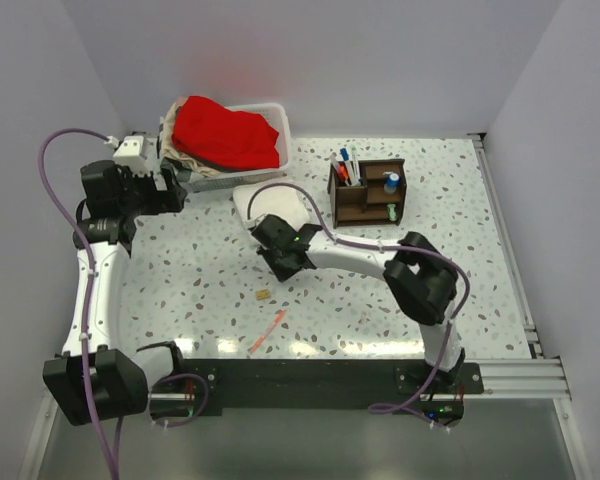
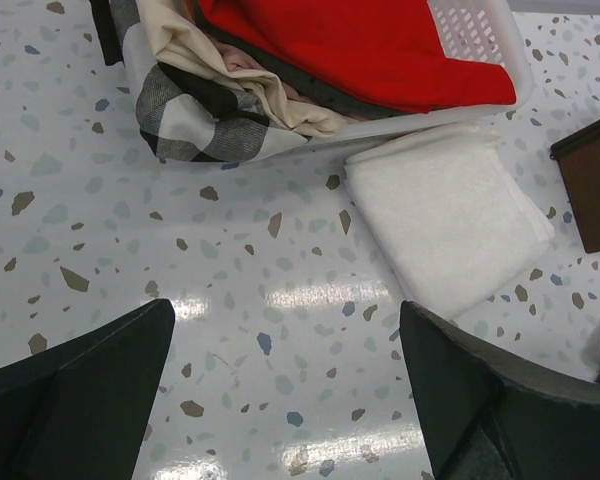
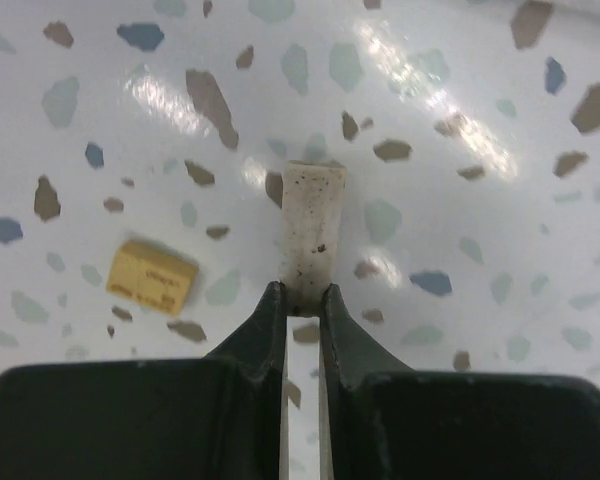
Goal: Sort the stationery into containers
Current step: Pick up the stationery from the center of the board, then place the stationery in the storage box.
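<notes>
Working over speckled terrazzo tabletop (image 1: 210,270). Ignoring white plastic basket (image 1: 284,128) of red cloth (image 1: 225,135) at 11 o'clock, and folded white cloth (image 2: 450,215) just beside it toward centre: neither is stationery. Targeting dark brown wooden compartment organizer (image 1: 368,190) at 1 o'clock, already holding upright pens (image 1: 345,165) and small blue bottle (image 1: 391,182) in separate slots.

Hovering left gripper (image 2: 288,340) at 10 o'clock, fingers wide apart, gripping nothing, probably parked clear of the other arm. Reaching right gripper (image 3: 302,300) to table centre, jaws together, clamping a small block.

Leaving slim pink-red pen (image 1: 268,332) loose near 6 o'clock edge, unsorted. Pinching small off-white speckled rectangular eraser block (image 3: 313,225) by one end across its narrow sides, most of it poking out past the fingertips, likely for a firm hold on a tiny piece. Cannot tell if lifted off the surface. Leaving small yellow rectangular block (image 3: 152,278) flat at 7 o'clock of that gripper, near but apart, waiting for sorting.
</notes>
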Motion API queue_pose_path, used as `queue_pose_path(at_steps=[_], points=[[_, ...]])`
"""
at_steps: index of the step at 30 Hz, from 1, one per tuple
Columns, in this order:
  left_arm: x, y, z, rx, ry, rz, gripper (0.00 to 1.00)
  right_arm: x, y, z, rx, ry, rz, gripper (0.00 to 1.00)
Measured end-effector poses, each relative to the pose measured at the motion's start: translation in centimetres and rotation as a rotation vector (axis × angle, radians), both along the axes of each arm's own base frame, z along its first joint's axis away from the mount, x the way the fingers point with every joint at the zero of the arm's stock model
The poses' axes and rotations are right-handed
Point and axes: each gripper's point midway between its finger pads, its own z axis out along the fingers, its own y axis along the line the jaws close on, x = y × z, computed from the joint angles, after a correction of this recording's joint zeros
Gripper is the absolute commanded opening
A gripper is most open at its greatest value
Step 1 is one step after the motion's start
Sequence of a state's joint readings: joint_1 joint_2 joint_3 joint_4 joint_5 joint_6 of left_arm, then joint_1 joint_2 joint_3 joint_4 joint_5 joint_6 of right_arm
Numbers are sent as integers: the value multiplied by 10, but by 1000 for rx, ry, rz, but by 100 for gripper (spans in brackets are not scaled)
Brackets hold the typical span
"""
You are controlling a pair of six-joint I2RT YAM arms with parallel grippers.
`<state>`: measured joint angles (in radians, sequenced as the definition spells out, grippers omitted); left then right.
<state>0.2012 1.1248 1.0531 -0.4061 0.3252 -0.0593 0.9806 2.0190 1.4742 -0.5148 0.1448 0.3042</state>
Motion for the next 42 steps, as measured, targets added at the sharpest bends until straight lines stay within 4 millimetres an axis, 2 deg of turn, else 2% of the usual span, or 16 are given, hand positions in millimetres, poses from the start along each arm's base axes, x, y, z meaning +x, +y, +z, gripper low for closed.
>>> queue_pose_path(at_steps=[2, 4, 7, 9, 11, 14, 16, 17, 24, 29, 32, 42], points=[[4, -2, -3, -10, 12, -14, 99, -5, -14, 22, 16, -20, 1, 0], [8, -4, -6, -21, 24, -29, 98, -3, -28, 54, 65, -59, -13, 0], [14, -5, -13, -33, 46, -41, 97, 17, -58, 105, 154, -134, -86, 0], [18, -5, -16, -36, 56, -44, 97, 43, -93, 130, 190, -187, -180, 0], [22, -5, -17, -41, 61, -49, 97, 72, -138, 138, 182, -224, -303, 0], [28, -5, -14, -45, 57, -57, 97, 99, -204, 123, 118, -222, -465, 0], [32, -5, -12, -45, 50, -61, 97, 101, -232, 108, 68, -196, -525, 0], [34, -5, -10, -45, 46, -62, 97, 100, -240, 103, 53, -182, -539, 0], [37, -7, -8, -51, 41, -69, 97, 94, -254, 88, 26, -148, -560, 0], [37, -8, -9, -58, 43, -74, 97, 97, -280, 74, 1, -120, -622, 0], [37, -8, -9, -59, 45, -75, 97, 102, -289, 67, -11, -114, -639, 0], [38, -8, -13, -63, 53, -77, 97, 111, -290, 42, -66, -90, -584, 0]])
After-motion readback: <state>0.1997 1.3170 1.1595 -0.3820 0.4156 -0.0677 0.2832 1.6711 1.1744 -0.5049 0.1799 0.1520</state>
